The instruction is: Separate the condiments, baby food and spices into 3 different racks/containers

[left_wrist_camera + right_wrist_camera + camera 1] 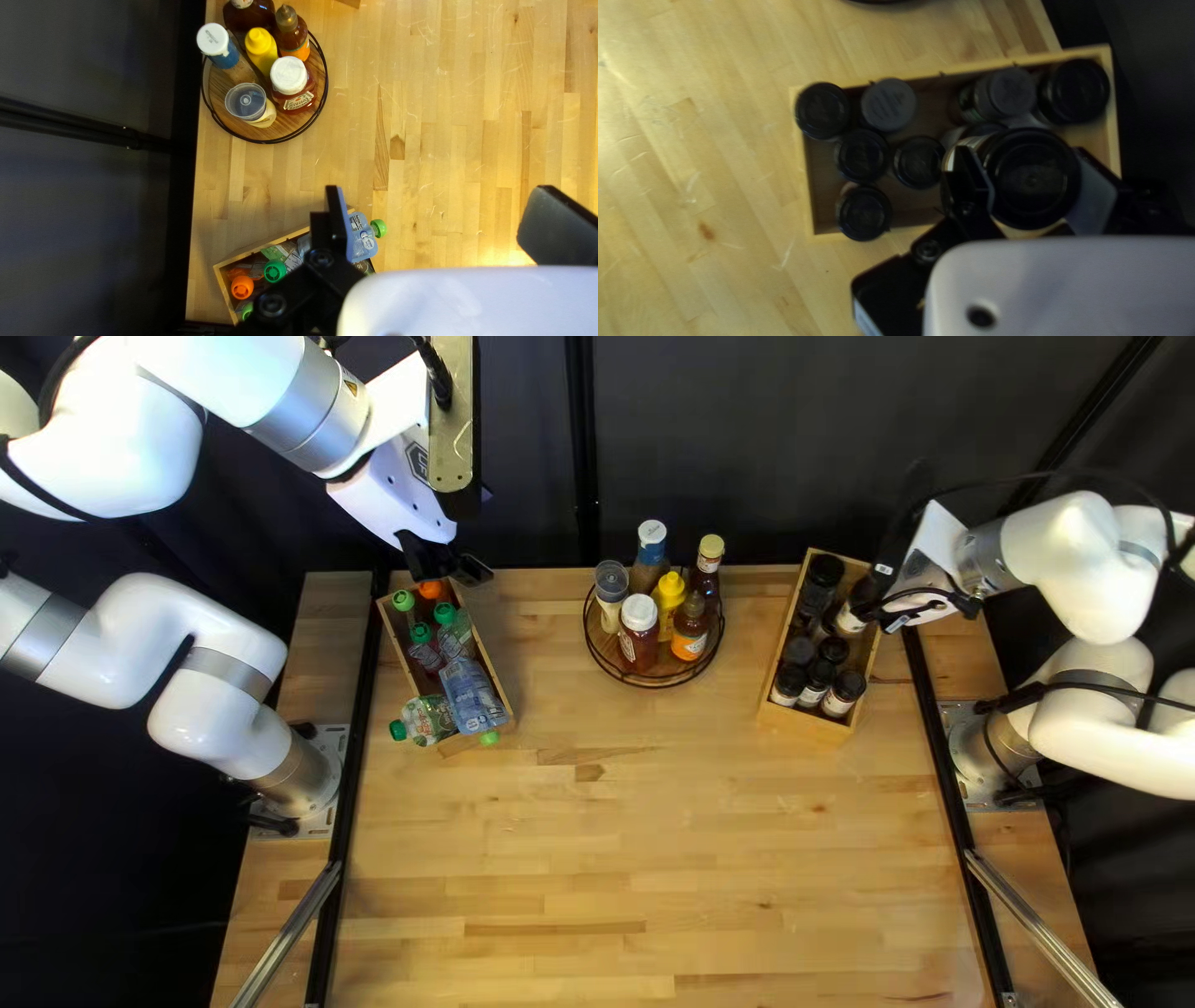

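Observation:
My left gripper [453,565] hangs by the far end of the left wooden box [486,642], which holds baby food pouches [471,696] with green and orange caps. In the left wrist view the left gripper [443,227] is open, nothing between its fingers. Condiment bottles [639,632] stand in a round wire-rimmed rack [649,685]. Over the right wooden box [806,722], my right gripper [876,609] has a black-lidded spice jar [850,624]. The right wrist view shows this gripper [1033,186] shut on the jar [1032,177], above several other spice jars [862,155].
Black rails [356,747] run along both sides of the wooden table [647,834]. Dark curtains [772,448] hang behind its far edge. The round rack stands between the two boxes. One pouch [423,721] lies over the left box's near end.

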`<act>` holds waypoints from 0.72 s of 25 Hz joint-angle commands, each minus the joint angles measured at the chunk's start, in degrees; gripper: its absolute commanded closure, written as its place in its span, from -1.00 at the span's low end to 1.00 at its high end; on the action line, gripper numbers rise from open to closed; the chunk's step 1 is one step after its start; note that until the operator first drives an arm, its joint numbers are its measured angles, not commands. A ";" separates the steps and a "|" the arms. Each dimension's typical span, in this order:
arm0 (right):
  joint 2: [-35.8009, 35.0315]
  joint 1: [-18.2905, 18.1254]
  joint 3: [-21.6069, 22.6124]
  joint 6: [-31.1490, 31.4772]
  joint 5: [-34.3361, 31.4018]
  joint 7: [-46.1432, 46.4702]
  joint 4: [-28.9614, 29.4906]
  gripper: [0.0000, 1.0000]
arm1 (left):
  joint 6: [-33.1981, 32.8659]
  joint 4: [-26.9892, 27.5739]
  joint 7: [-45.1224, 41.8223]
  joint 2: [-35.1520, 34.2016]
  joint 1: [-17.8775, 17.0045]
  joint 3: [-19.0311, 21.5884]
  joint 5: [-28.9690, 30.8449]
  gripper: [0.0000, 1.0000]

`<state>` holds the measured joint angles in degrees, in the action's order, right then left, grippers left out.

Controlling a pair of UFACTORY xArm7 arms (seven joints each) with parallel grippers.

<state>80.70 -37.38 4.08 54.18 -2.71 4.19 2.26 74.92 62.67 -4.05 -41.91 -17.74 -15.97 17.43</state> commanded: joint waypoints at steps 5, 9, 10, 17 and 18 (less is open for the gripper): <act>1.07 -0.80 0.37 -1.56 0.02 -1.30 -3.17 1.00 | 0.00 0.00 0.00 0.00 0.00 0.00 0.00 -1.00; 0.28 -0.61 0.39 -2.60 0.20 -1.46 -3.39 1.00 | 0.00 0.00 0.00 0.00 0.00 0.00 0.00 -1.00; 0.53 -0.72 0.10 -2.52 0.12 -1.12 -3.53 1.00 | 0.00 0.00 0.00 0.00 0.00 0.00 0.00 -1.00; 0.30 -0.33 -0.01 -3.35 0.14 -0.74 -3.83 1.00 | 0.00 0.00 0.00 0.00 0.00 0.00 0.00 -1.00; -0.20 -0.42 -0.09 -3.94 0.11 -0.67 -4.01 1.00 | 0.00 0.00 0.00 0.00 0.00 0.00 0.00 -1.00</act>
<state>81.37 -37.80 4.01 51.23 -2.60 3.50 -1.46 74.92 62.67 -4.05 -41.91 -17.74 -15.97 17.43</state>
